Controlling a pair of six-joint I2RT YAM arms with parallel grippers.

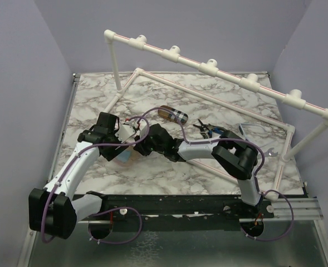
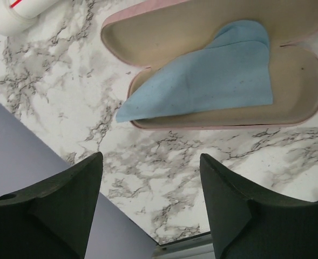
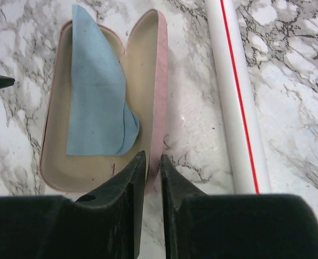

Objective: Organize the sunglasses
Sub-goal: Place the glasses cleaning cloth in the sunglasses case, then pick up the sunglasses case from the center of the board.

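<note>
1. We see the left end effector (image 2: 150,158) spread above the desk (image 2: 67,81).
2. The right end effector (image 3: 153,160) pinches the rim of the open pink case (image 3: 161,81).
3. Sunglasses (image 1: 251,129) lie far right, well apart.

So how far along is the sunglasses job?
Done: pink case lies open, only a blue cloth inside. In hand: right gripper pinches its rim; left gripper hovers open. Left: nothing cased; what looks like one pair lies beside the pliers; brown case looks shut.
</note>
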